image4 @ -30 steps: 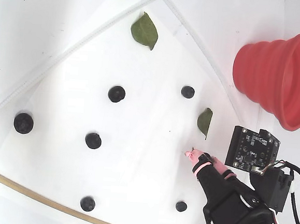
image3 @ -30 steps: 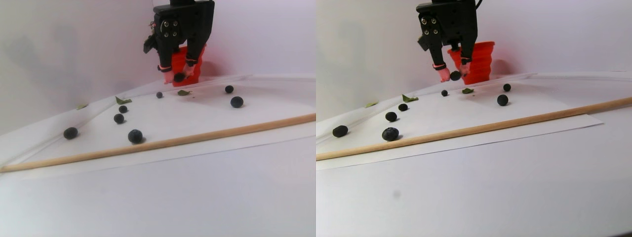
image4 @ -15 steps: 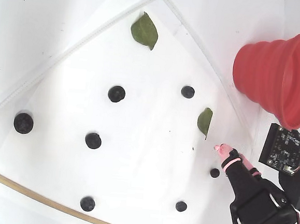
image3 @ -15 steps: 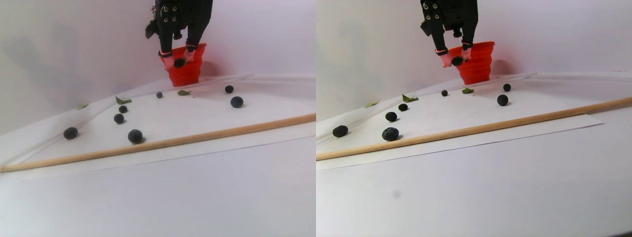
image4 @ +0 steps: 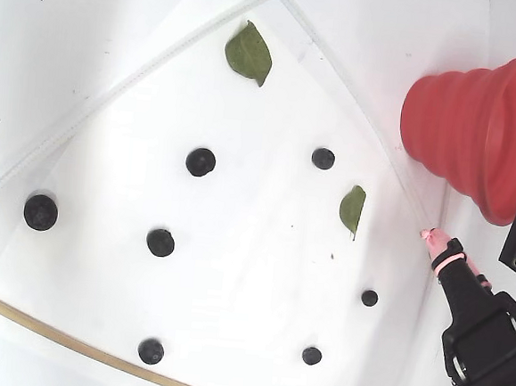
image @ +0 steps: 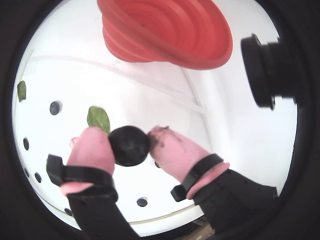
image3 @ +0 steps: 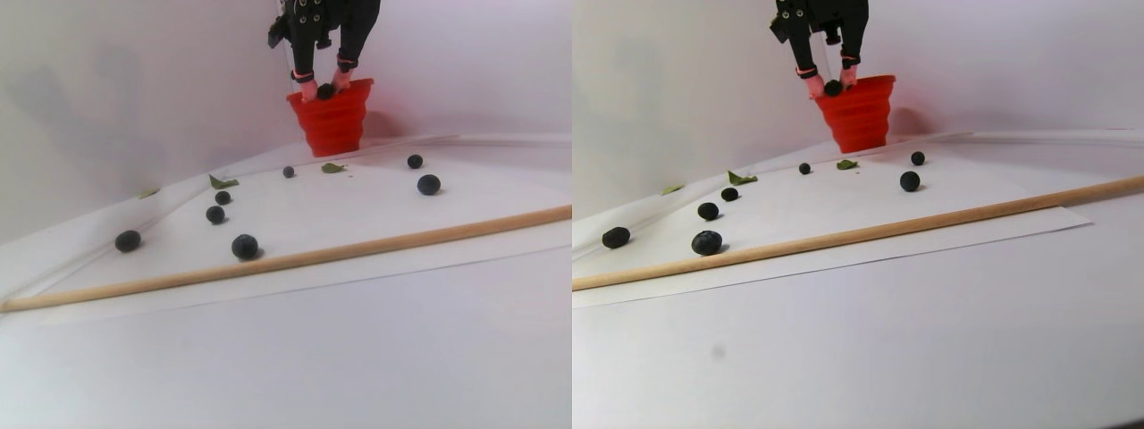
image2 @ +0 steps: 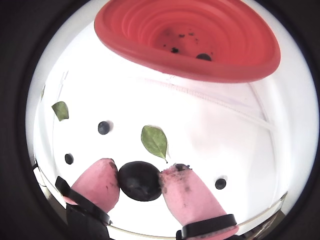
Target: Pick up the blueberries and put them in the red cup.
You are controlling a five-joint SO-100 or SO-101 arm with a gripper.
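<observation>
My gripper is shut on one blueberry, pinched between its two pink fingertips in both wrist views. In the stereo pair view the gripper hangs level with the rim of the red cup, at its near left side. The red cup stands at the back right, ribbed and wide-mouthed. One dark berry and some specks lie inside the cup. Several loose blueberries are scattered over the white sheet, one close to the arm.
Two green leaves lie on the sheet. A long wooden dowel runs along the sheet's front edge. A black camera housing juts in beside the gripper. White walls close off the back.
The gripper has risen from sheet height to the cup's rim and moved toward the cup, still holding the blueberry. The loose berries and leaves have not moved.
</observation>
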